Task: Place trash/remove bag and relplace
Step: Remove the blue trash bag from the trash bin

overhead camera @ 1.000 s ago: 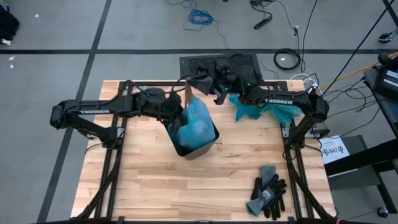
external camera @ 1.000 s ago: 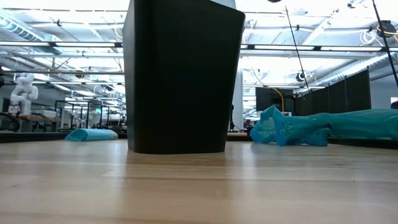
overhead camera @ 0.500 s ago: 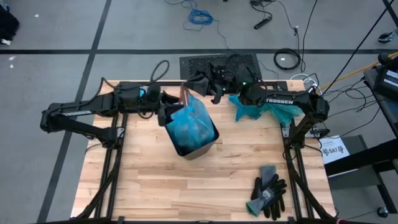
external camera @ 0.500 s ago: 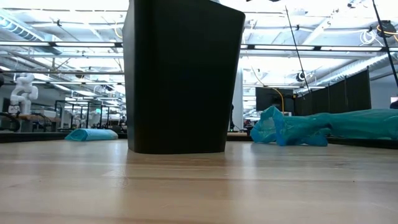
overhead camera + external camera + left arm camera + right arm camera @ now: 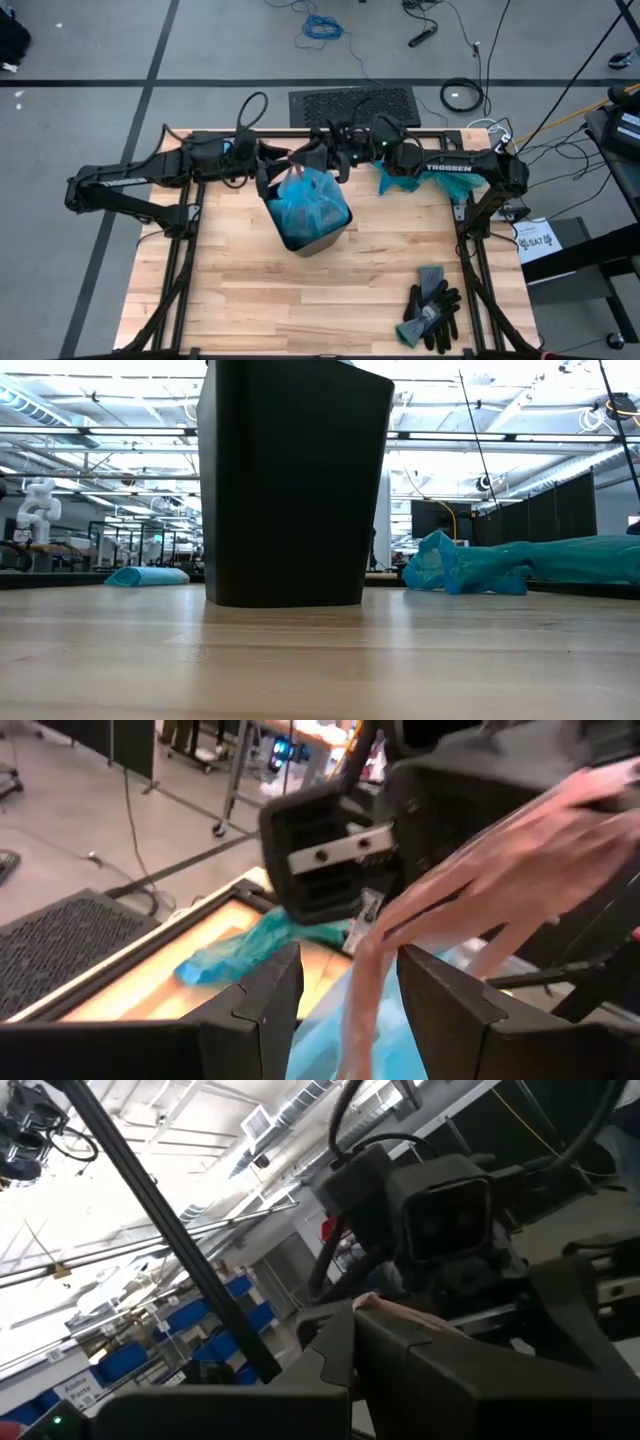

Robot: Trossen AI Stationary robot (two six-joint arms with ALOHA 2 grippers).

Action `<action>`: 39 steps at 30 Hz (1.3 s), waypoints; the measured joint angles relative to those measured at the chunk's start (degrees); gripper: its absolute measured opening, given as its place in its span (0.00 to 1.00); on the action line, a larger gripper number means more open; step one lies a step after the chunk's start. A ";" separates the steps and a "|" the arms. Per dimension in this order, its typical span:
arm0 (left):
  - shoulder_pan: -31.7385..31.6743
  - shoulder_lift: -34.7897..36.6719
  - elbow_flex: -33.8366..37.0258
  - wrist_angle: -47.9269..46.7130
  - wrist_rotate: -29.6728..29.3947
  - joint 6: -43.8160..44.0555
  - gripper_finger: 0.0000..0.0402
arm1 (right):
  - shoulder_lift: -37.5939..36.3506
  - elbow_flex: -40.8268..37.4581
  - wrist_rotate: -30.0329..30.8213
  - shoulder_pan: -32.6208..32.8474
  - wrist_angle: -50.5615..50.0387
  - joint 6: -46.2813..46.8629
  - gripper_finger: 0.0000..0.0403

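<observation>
Pale wooden table (image 5: 240, 300) carried everything you were working on. Your left gripper (image 5: 345, 960) had its two dark fingers (image 5: 270, 990) a moderate way apart, and a pinkish plastic strip (image 5: 480, 850) ran down through the gap without being visibly pinched. That strip belonged to the top of the thin, crinkly, pale sky-blue bin liner (image 5: 305, 200), which bulged just beyond those fingers and sat inside the black plastic bin (image 5: 325, 240). I could not pick the trash out as separate pieces; by the bulge I judged it was already inside the liner.

What had changed was on both sides. A second ago your left gripper reached over the bin mouth. It had since drawn back to the liner's near edge and was still moving. Your right gripper (image 5: 318, 160) had shifted a little and now hung directly across from the left fingers, close over the liner's gathered top. Whether it had closed on anything I could not tell.

To my eye that meant you were moving from filling to lifting the liner out, with both grippers at its neck.

Farther out, beyond the right gripper, a darker teal-green plastic bag (image 5: 440, 180) lay crumpled. Black-and-grey gloves (image 5: 432, 310) lay well apart from everything.
</observation>
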State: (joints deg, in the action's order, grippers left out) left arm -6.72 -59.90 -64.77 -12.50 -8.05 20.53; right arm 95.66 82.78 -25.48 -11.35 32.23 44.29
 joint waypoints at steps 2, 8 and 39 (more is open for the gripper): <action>0.04 0.00 0.00 1.92 0.02 -0.10 0.42 | 0.00 0.00 0.00 0.00 0.10 0.00 0.00; 0.04 0.02 0.00 3.22 0.40 -0.07 0.42 | 0.00 0.00 0.29 -0.10 0.02 -0.02 0.00; 0.06 -0.66 0.00 6.61 -2.89 -1.37 0.42 | 0.02 0.00 1.01 -0.87 -3.03 -1.26 0.00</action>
State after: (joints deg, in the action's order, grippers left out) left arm -6.66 -60.55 -64.77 -5.89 -10.94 19.16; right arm 95.68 82.78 -24.47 -12.22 29.20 43.03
